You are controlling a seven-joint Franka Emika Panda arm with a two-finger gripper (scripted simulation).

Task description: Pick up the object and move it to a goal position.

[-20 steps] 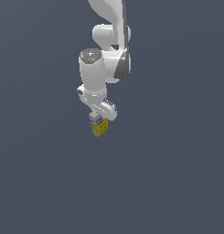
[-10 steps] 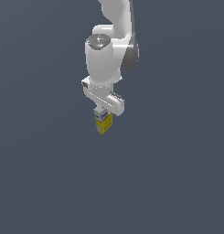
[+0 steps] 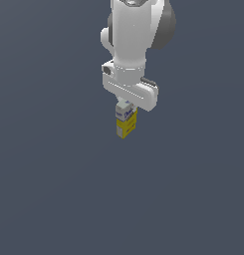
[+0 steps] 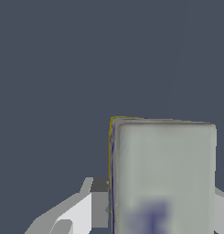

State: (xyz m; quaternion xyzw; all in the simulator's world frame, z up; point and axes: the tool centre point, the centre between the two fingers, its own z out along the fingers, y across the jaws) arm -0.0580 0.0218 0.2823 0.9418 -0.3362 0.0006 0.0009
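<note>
Your tool (image 3: pixel 126 115) is closed down onto the carton (image 3: pixel 125 123); its jaws stand only as far apart as the carton is wide, one on each side. In the wrist view you see the carton's pale grey-white face (image 4: pixel 162 176) filling the space between the fingers (image 4: pixel 98 203), with a blurred blue-purple mark low on that face and a thin yellow edge showing along one side. One finger pad lies flat against the carton's side; the other finger shows only as a sliver at the frame edge, so you cannot judge its contact there.

In the exterior view the carton hangs from the tool with its white, printed top tucked up between the fingers and its yellow lower part sticking out below them. It sits roughly upright, turned slightly so that one corner faces the camera. Nothing touches it from beneath; only plain dark grey background surrounds it.

Your arm (image 3: pixel 133 40) comes down from the top of the exterior view, nearly vertical, with the wrist pointing straight down. The white hand body (image 3: pixel 131 92) sits slanted across, lower toward the exterior view's right.
</note>
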